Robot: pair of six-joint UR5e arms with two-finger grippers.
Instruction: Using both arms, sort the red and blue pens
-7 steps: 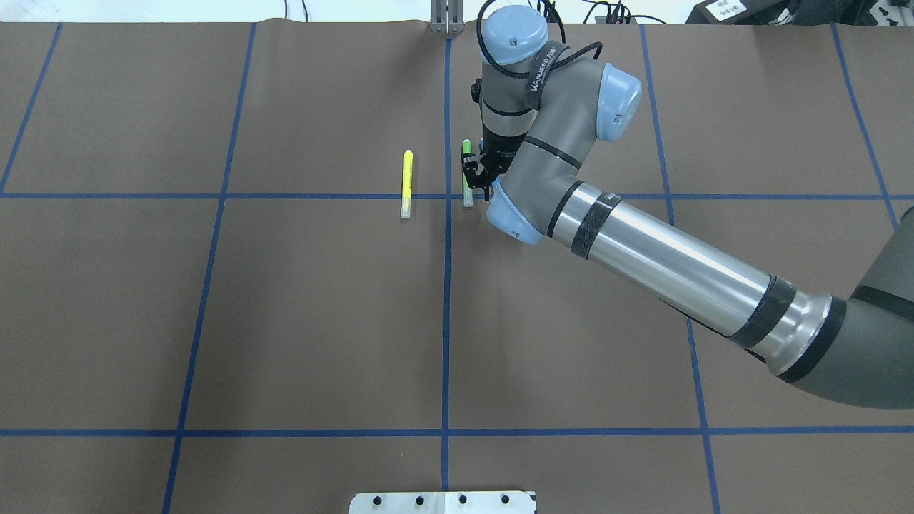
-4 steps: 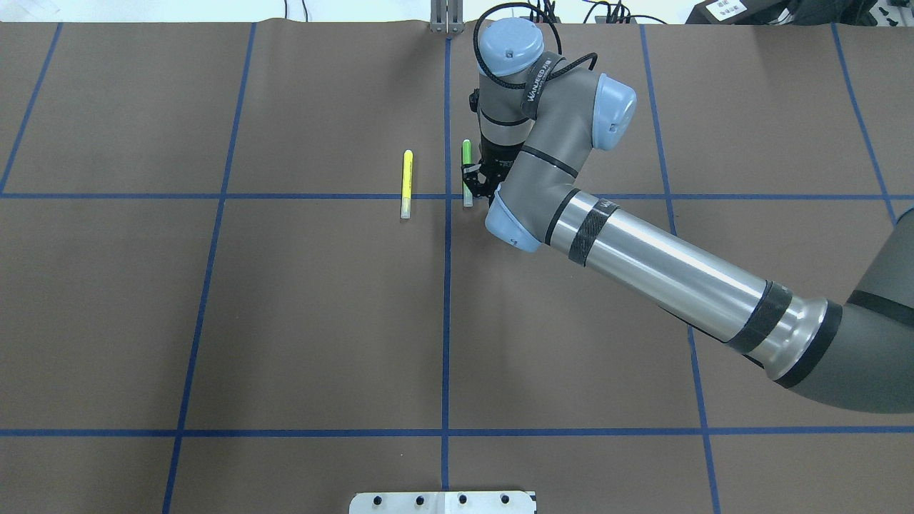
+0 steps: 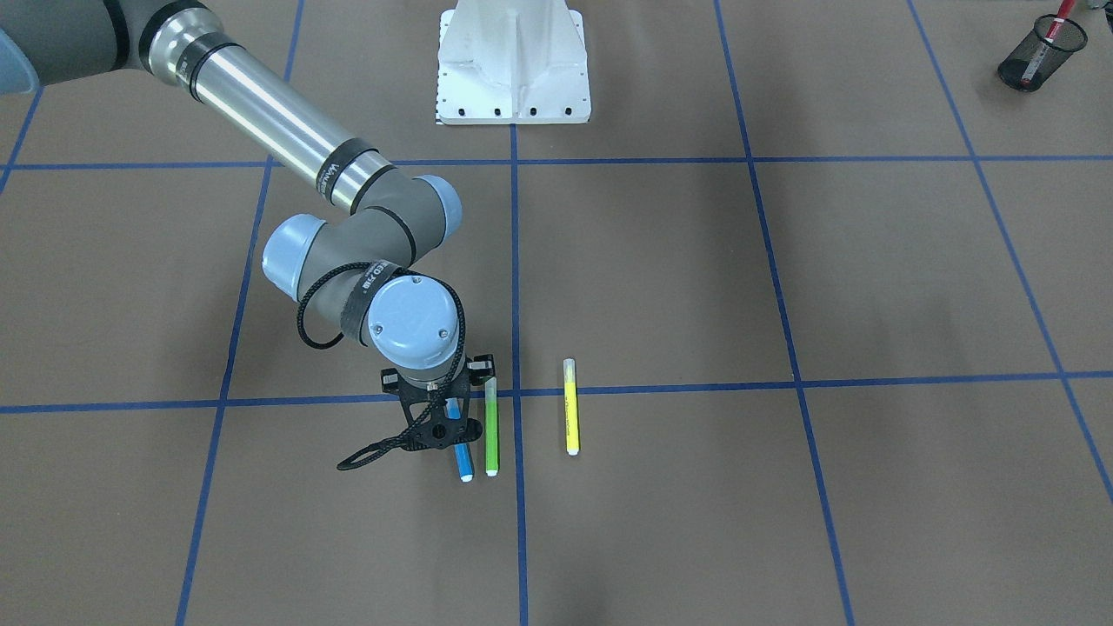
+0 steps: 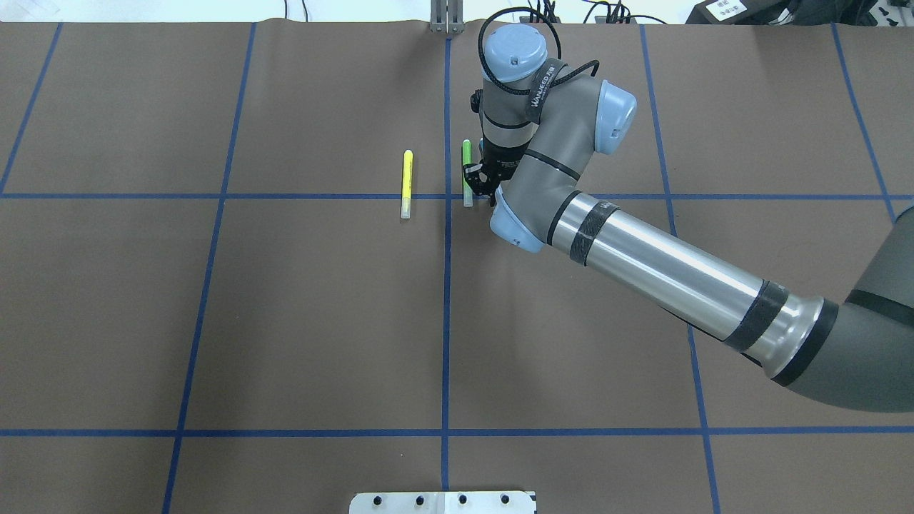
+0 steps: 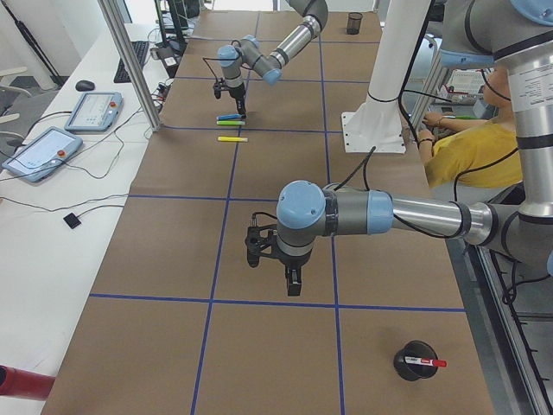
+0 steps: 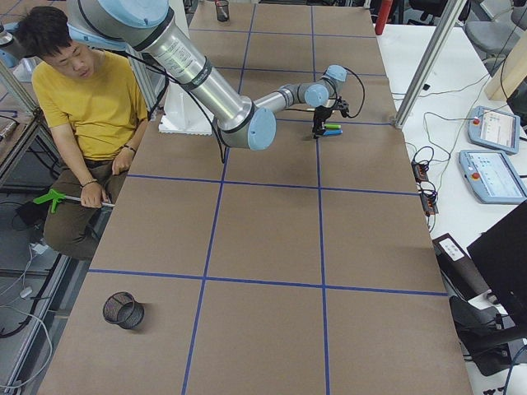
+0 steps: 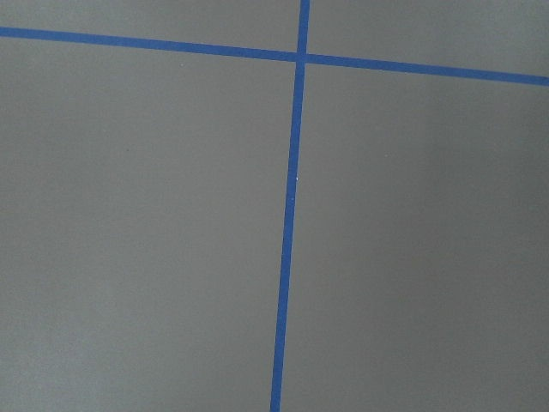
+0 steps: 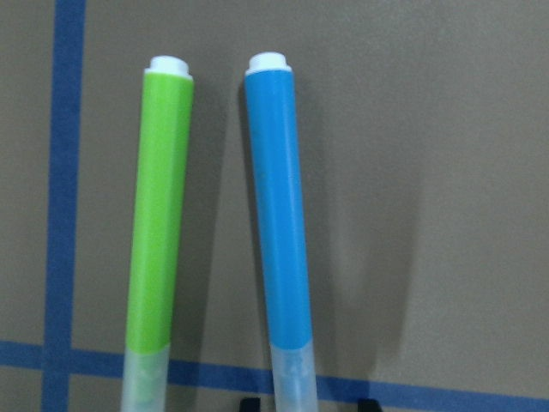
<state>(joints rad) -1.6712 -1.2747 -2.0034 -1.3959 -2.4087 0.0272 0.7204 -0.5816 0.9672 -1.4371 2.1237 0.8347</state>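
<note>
Blue pen (image 3: pixel 463 462), green marker (image 3: pixel 492 430), yellow marker (image 3: pixel 571 409), one each, apparently one red pen (image 5: pixel 432 363)

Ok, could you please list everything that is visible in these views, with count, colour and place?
blue marker: 1, bright blue with clear cap, lying on the table under the right gripper
green marker: 1, green, lying close beside the blue marker
yellow marker: 1, yellow, apart from them, across the centre tape line
red pen: 1, red and white, in the mesh cup at the robot's left end
mesh cups: 2, black, one at each table end
table: 1, brown cover, blue tape grid
pedestal: 1, white, at the robot's edge
person: 1, yellow shirt, seated beside the table
right gripper: black, open, fingers either side of the blue marker's cap
left gripper: black, over bare table; state unclear
</note>
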